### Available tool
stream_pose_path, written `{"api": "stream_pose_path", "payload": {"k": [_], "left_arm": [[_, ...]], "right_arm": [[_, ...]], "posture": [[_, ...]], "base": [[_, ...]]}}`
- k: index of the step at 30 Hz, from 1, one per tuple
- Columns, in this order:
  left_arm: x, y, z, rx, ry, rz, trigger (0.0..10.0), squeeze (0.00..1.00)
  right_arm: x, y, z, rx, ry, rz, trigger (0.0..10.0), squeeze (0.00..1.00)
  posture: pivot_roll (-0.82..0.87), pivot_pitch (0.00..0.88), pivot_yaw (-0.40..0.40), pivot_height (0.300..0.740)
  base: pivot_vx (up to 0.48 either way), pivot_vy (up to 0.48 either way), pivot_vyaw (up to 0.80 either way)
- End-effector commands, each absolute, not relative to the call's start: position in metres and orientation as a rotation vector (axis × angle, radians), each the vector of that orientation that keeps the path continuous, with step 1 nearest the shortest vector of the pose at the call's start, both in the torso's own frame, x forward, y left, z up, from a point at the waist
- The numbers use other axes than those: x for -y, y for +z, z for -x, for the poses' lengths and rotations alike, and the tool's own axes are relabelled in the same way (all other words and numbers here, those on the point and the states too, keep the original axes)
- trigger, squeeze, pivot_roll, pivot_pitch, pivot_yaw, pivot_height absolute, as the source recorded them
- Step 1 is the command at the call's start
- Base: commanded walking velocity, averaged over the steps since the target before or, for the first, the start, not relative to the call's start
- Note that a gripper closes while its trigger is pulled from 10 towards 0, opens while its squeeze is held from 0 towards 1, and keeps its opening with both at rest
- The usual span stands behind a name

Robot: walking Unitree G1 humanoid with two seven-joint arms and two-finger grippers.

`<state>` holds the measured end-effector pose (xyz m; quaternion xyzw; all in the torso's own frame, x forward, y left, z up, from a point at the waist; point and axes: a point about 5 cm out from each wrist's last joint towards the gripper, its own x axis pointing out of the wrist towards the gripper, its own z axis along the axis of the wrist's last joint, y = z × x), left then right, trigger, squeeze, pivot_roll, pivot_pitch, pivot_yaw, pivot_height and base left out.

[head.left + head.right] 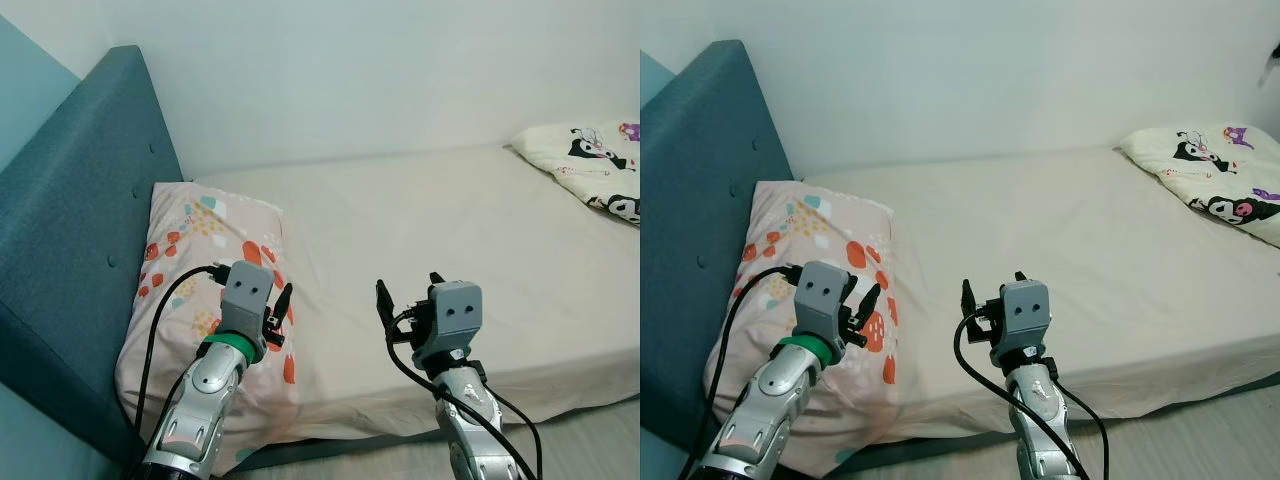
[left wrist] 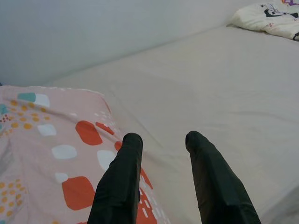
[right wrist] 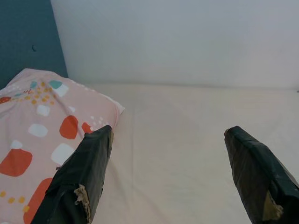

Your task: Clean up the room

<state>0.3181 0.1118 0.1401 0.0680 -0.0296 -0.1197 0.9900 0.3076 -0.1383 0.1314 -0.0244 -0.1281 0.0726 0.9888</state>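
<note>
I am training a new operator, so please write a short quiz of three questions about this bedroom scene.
1. True or false: the pink patterned pillow leans against the blue headboard.
2. Which tool is over the pillow: left tool or right tool?
3. Where does the cartoon-print blanket lie?
A. on the floor
B. at the far end of the bed
C. on the pillow

Key: 1 true; 2 left tool; 3 B.

A pillow [image 1: 205, 290] is lying on the bed [image 1: 440, 250] at its left end, leaning against the headboard [image 1: 80, 240]; a blanket [image 1: 590, 165] is sitting far right, by the wall [image 1: 400, 70] behind.
</note>
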Motion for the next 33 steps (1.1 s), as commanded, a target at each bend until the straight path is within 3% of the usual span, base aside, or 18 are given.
{"api": "stream_pose_path", "payload": {"k": [1, 25, 33], "left_arm": [[-0.1137, 0.133, -0.3163, 0.039, -0.232, -0.148, 10.0, 0.0], [-0.108, 0.1384, -0.3145, 0.078, -0.277, -0.157, 10.0, 0.0], [-0.1072, 0.1386, -0.3132, 0.09, -0.283, -0.169, 10.0, 0.0]], "right_arm": [[0.1364, 0.1304, -0.3076, 0.258, 0.154, 0.044, 10.0, 0.0], [0.1346, 0.1291, -0.3083, 0.256, 0.165, 0.043, 10.0, 0.0], [0.1343, 0.1288, -0.3081, 0.254, 0.166, 0.041, 10.0, 0.0]], "posture": [[-0.14, 0.03, 0.052, 0.74], [-0.14, 0.03, 0.05, 0.74], [-0.14, 0.033, 0.05, 0.74]], "base": [[0.0, 0.0, 0.0], [0.0, 0.0, 0.0], [0.0, -0.319, 0.0]]}}
